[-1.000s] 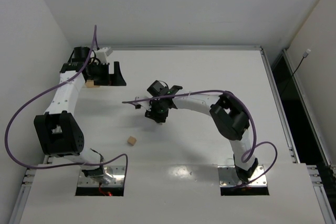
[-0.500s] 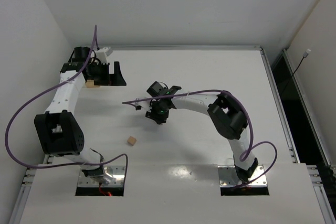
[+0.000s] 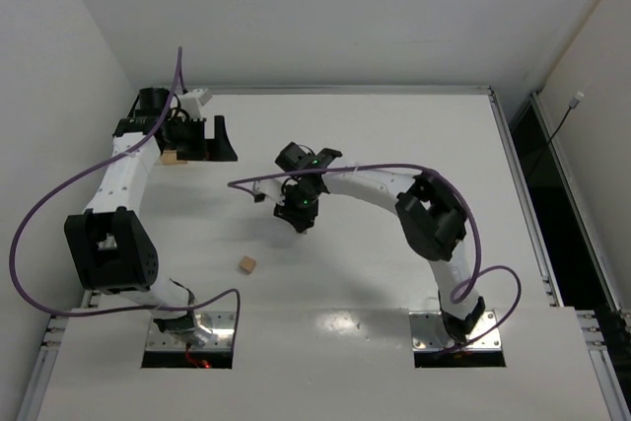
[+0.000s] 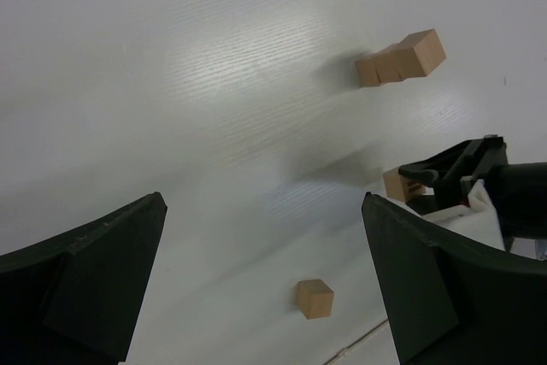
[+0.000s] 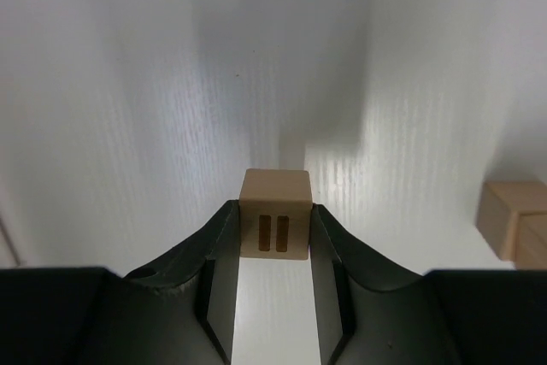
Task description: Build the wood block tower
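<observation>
Pale tan wood, square-cut and matt, with faint grain and crisp edges: small cubes on a white surface [image 3: 414, 135] of fine ribbed texture and dull sheen. Near the far left corner, left hand [image 4: 262, 198] spread wide, broad dark jaws far apart, pinching nothing. Left of middle and toward the near edge, a loose cube [image 3: 246, 264], alone, well apart from both hands. About the middle of the surface, right hand [image 5: 272, 237] pressed together on a single cube [image 5: 275, 185], smooth dark curved jaws flat against two opposite side faces, two short dark bars on the face toward the wrist; lifted or resting on the surface, impossible to tell. Near that hand, on its right in the wrist view, the wood block tower [image 4: 402, 59]: a short thin column, seemingly three cubes, not to be made out from above. Judged by look: very light, rigid, hardly fragile, dry enough for a sure pinch without much squeeze. Judged also easy to nudge, the column narrow-footed and ready to topple at a sideways touch. Best taken across two parallel faces, centred, underside left free, edges squared to the cube below before setting down; then a slow, straight opening.
</observation>
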Robot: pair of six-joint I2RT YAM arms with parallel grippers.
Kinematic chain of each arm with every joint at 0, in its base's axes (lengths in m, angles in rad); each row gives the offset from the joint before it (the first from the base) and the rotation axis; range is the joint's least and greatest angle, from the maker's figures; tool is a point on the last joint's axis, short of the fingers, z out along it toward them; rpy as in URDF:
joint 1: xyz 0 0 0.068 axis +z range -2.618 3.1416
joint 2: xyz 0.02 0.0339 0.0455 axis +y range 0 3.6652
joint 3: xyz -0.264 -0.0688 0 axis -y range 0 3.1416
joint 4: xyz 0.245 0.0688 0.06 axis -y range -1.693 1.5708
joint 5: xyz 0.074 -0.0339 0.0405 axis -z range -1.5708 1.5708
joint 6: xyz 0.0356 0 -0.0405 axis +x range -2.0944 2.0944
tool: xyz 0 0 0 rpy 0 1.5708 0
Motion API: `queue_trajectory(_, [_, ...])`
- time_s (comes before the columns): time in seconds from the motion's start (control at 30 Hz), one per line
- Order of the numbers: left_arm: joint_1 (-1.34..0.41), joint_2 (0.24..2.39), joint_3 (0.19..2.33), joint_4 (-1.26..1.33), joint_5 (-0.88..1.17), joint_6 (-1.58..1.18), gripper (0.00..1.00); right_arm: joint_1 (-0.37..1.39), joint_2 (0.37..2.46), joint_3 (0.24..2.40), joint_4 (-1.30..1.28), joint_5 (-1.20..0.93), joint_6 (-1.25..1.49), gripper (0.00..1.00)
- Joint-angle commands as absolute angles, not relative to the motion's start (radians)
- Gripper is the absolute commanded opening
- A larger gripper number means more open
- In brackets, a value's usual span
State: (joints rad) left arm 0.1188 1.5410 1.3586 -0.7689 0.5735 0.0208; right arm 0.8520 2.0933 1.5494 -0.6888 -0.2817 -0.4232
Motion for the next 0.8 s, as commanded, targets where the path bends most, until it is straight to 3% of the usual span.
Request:
queue_trajectory(0.0, [0.117,1.531,1.374,-0.747,0.6,0.041,0.98,0.815,2.019,1.709,-0.868,-0.383,-0.524,0.0])
queue_trajectory(0.17, [0.117,1.531,1.365,-0.747,0.64,0.041,0.98,0.763,2.056,1.893,-1.113,-0.408,-0.63,0.0])
queue_trajectory(0.5, [0.117,1.531,1.365,-0.738,0.658,0.051,0.98,0.65,2.212,2.192,-1.236,-0.43,-0.663,0.0])
queue_trajectory(0.77, [0.117,1.531,1.356,-0.738,0.658,0.051,0.98,0.617,2.293,2.306,-1.216,-0.394,-0.653,0.0])
